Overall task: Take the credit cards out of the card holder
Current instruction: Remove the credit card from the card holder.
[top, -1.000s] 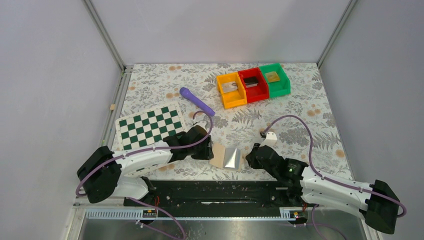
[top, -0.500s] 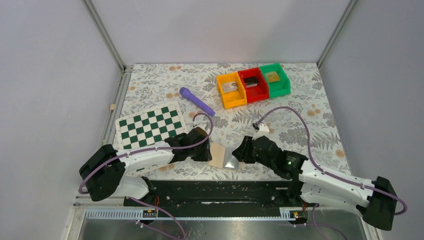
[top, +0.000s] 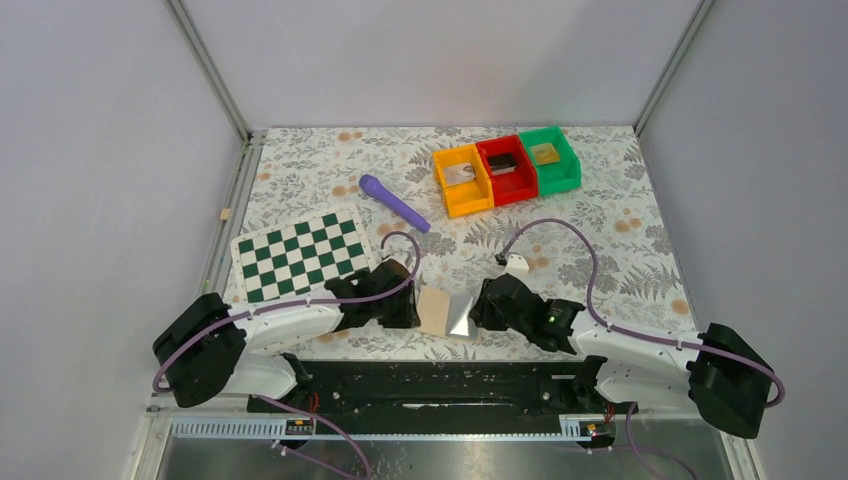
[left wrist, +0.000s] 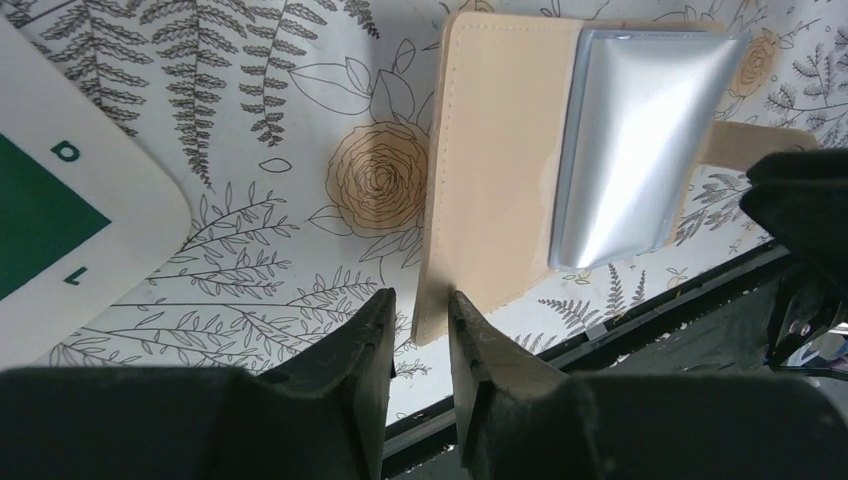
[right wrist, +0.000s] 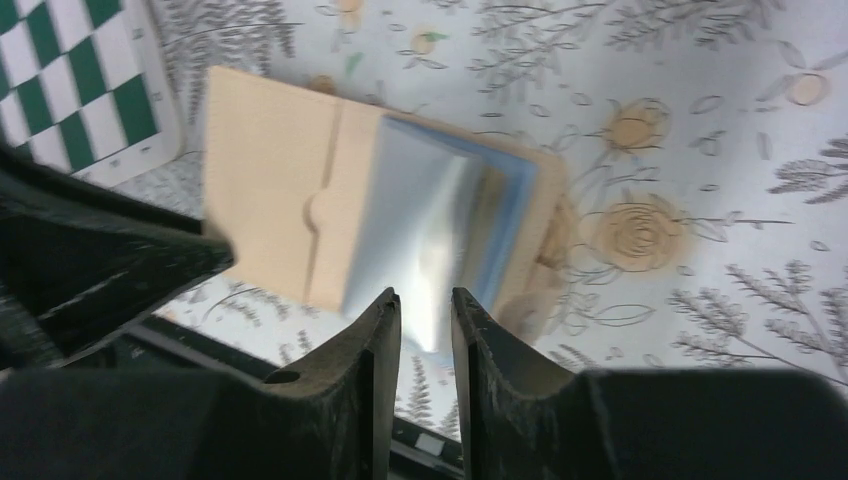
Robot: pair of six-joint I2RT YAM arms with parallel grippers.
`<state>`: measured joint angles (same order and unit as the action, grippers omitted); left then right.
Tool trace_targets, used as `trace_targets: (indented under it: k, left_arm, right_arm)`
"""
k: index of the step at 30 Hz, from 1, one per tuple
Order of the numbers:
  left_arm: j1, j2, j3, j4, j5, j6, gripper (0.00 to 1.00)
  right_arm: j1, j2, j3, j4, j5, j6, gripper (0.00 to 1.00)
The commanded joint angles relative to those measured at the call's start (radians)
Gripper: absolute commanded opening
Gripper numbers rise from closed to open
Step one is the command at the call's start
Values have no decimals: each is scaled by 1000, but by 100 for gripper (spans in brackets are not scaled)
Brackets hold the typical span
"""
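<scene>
I had the holder (top: 434,308) lying open on the worktop (top: 600,220) near its front edge, between the two arms. The left fingers (left wrist: 365,350) were pinched narrow on the holder's near corner, placed there, I judged, to pin it so it would not slide with the pull. The right fingers (right wrist: 375,360) stood just as narrow about the edge of the holder's silvery plastic sleeve, apparently not yet nipping it, though that view was blurred.
</scene>
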<state>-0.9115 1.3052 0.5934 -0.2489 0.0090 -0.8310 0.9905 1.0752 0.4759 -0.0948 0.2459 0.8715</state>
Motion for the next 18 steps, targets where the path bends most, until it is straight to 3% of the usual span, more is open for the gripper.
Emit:
trace_targets:
  k: [1, 9, 18]
  left_arm:
    - [1, -45, 69, -61, -37, -1, 27]
    - [-2, -113, 204, -62, 121, 25, 28]
    - [-12, -21, 202, 162, 361, 42, 29]
  right_arm:
    - [-51, -5, -54, 40, 7, -10, 31]
    - [-71, -56, -111, 59, 11, -8, 31]
    - [-73, -25, -111, 84, -17, -15, 29]
